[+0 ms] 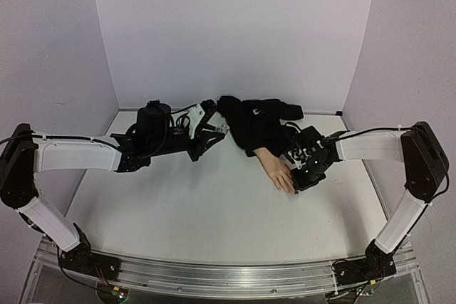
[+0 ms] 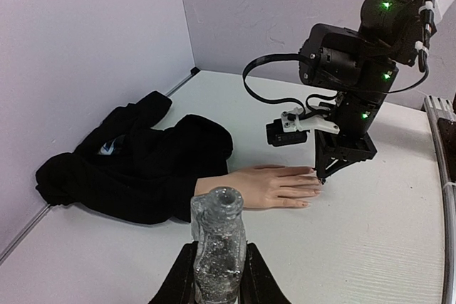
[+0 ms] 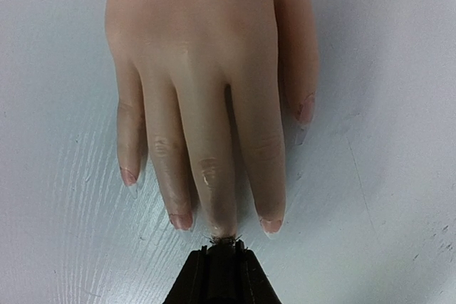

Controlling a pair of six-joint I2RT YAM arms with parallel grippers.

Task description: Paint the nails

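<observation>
Only four nails (image 3: 271, 226) show — end effector (image 3: 222, 253) hides one.

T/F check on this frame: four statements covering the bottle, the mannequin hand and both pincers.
1. The left pincer grips an uncapped clear glittery bottle. True.
2. The peach mannequin hand lies palm up on the table. False: it lies palm down, with the backs of the fingers and the nails showing.
3. The right pincer holds a small dark brush at the middle fingernail. True.
4. The black fabric sleeve lies apart from the mannequin hand. False: the sleeve covers its wrist.
</observation>
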